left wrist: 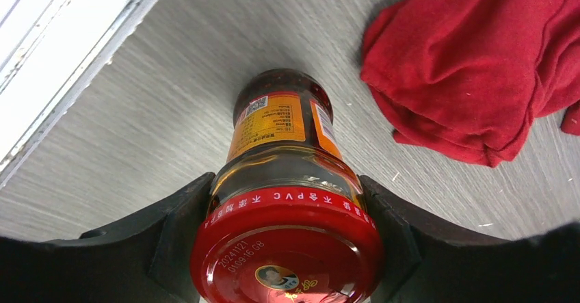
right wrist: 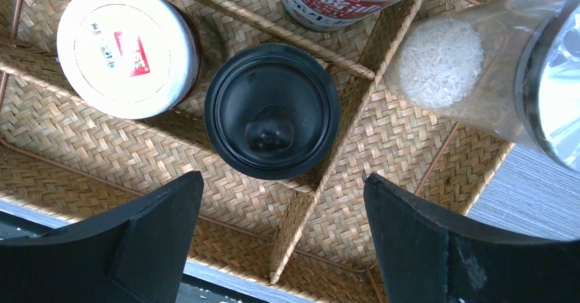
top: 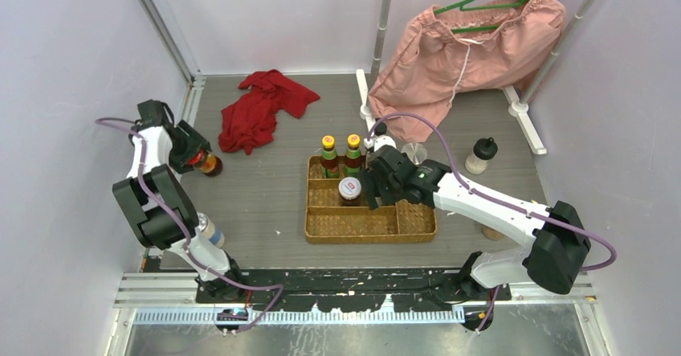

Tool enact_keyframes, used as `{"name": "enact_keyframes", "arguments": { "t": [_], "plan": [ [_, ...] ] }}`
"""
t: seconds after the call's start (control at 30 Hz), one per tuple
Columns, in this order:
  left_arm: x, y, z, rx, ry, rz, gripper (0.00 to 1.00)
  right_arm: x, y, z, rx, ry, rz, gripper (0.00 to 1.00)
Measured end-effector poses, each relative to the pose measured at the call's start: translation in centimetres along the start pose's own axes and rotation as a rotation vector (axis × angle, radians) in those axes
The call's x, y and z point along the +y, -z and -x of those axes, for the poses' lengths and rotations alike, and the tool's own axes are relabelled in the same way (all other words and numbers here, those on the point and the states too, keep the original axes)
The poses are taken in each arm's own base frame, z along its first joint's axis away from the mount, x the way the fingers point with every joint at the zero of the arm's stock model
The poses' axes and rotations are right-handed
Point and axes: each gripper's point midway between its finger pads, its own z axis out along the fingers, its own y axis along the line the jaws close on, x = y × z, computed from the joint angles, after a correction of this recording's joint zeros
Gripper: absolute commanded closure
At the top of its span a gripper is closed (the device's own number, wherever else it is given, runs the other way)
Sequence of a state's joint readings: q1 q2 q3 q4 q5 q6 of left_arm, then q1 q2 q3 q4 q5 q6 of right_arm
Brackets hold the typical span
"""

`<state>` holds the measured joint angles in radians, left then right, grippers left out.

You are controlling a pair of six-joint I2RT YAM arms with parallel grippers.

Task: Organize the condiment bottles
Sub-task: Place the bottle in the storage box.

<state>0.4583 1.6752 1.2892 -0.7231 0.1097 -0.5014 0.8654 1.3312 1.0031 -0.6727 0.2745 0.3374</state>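
Grey worktop [top: 265, 203] bore a red-lidded jar [left wrist: 287, 200] gripped near its lid by left fingers [left wrist: 171, 241], which might slip on lifting; right fingers [right wrist: 150, 241] hung released.

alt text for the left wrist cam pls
A red-lidded glass jar with an orange label is clamped between two black fingers, lid toward the camera. Grey wood-grain table beneath; crumpled red cloth upper right.

I see one jar [left wrist: 284, 146] with a red lid and orange label, a red cloth [left wrist: 479, 63], a tan woven tray [right wrist: 410, 146].
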Motion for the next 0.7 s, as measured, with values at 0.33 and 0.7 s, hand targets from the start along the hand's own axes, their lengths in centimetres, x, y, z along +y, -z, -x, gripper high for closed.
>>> {"name": "enact_keyframes", "arguments": {
  "t": [0.33,0.7],
  "plan": [
    [-6.0,-1.0,-2.3,0.052,-0.249,-0.019,0.56,0.0,-0.2,0.4,-0.013,-0.015,0.01,0.07],
    [-11.9,-0.4,-9.3,0.099,-0.554,-0.028,0.57,-0.1,-0.3,0.2,-0.012,-0.021,0.01,0.07]
  ]
}}
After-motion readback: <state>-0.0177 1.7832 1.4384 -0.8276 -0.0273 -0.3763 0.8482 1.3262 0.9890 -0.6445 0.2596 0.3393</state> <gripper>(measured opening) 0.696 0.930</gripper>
